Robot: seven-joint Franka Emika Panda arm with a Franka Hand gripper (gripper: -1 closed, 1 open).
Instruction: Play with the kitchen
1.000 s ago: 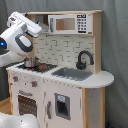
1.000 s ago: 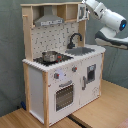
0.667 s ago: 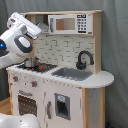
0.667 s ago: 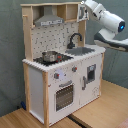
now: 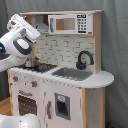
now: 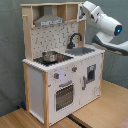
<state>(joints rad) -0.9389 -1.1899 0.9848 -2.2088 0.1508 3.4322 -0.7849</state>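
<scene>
Grey curtain hangs behind everything in the first exterior view. Before it stands the kitchen (image 5: pixel 60 75), white and light wood, with the microwave (image 5: pixel 70 23) at the top, the black faucet (image 5: pixel 84 59) over the sink (image 5: pixel 72 74), and a pot (image 5: pixel 32 62) on the stovetop. The white arm (image 5: pixel 20 42) rises at the first exterior view's left, its end reaching up toward the kitchen's top corner; the gripper itself cannot be made out, so I cannot tell how its jaws stand.

In the second exterior view the kitchen (image 6: pixel 60 75) stands on a wooden surface (image 6: pixel 95 112). The arm (image 6: pixel 102 22) reaches in from the second exterior view's right to the upper shelf's right end. The pot (image 6: pixel 50 55), the faucet (image 6: pixel 75 39) and the oven door (image 6: pixel 63 95) lie below its tip.
</scene>
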